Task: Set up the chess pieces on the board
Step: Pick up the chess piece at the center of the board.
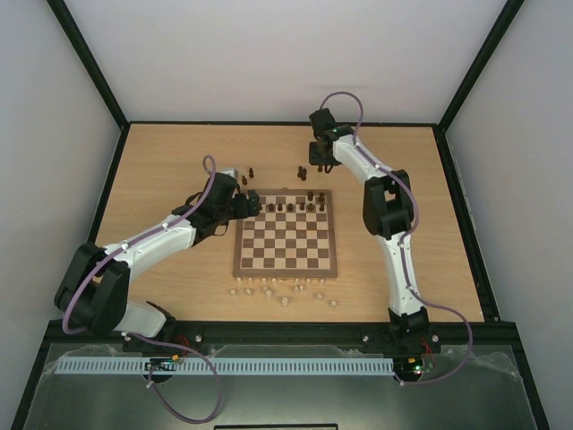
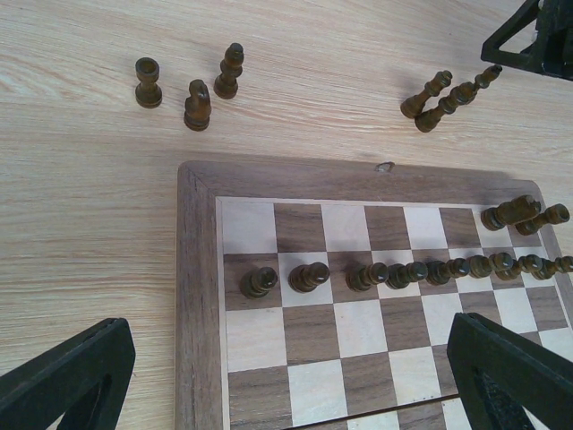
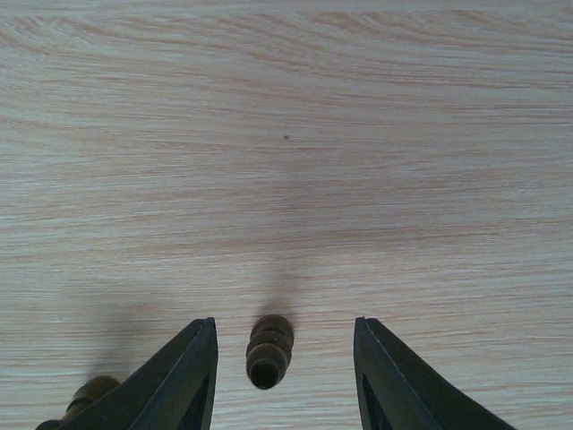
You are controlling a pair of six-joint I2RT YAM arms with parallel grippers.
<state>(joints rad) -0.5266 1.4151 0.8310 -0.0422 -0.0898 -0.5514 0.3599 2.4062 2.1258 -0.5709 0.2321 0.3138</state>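
- Dark chess pieces (image 2: 403,273): you have a row of pawns on the second rank from the chessboard's far edge. Two taller pieces (image 2: 524,215) stand behind them on the back rank, toward one corner.
- Off-board dark pieces: three (image 2: 192,90) stand on the table beyond the far left corner. Three more (image 2: 448,94) are grouped beyond the far edge.
- Chessboard (image 1: 286,260): it lies flat at the table's middle, between your two arms.
- Left gripper (image 2: 286,385): it hovers over the board's far left part. Its fingers (image 2: 72,376) are spread wide and hold nothing.
- Right gripper (image 3: 285,322): it is low over the table beyond the board. The jaws are wide apart, and one dark piece (image 3: 269,351) sits between the fingers (image 3: 192,376), touching neither.
- Pale pieces (image 1: 282,291): these are scattered on the table just beside the board's near edge.
- Table (image 1: 179,179): light wood grain.
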